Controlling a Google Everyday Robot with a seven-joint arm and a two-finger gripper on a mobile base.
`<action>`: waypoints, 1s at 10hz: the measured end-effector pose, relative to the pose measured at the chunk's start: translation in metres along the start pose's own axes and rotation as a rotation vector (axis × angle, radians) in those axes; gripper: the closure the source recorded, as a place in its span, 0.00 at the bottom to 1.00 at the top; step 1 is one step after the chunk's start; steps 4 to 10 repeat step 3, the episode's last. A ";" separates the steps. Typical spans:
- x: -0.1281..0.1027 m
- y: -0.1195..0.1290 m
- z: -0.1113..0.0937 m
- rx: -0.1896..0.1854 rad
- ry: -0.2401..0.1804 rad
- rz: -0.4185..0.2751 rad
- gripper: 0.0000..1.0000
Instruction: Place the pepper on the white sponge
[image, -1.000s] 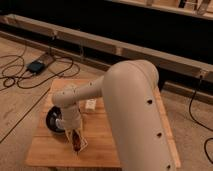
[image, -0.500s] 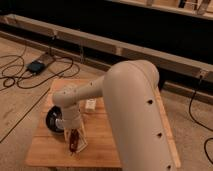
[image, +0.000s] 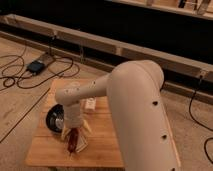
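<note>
My gripper points down over the front left part of the wooden table, just right of the black bowl. The reddish-brown pepper shows at the gripper's tip, lengthwise towards the table's front edge. A small white block, the white sponge, shows right under and beside the pepper; the two look in contact. The gripper hides little of the sponge.
My large cream arm fills the right half of the table. A second small white object sits behind the gripper, partly hidden by the arm. Cables and a power box lie on the floor at left.
The gripper with the pepper has shifted slightly left over the white sponge. The bowl and the other white object have not moved.
</note>
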 end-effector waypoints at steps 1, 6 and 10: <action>0.000 0.001 0.000 0.000 0.001 -0.002 0.20; 0.001 0.002 0.001 0.001 0.001 -0.004 0.20; 0.001 0.002 0.001 0.001 0.001 -0.004 0.20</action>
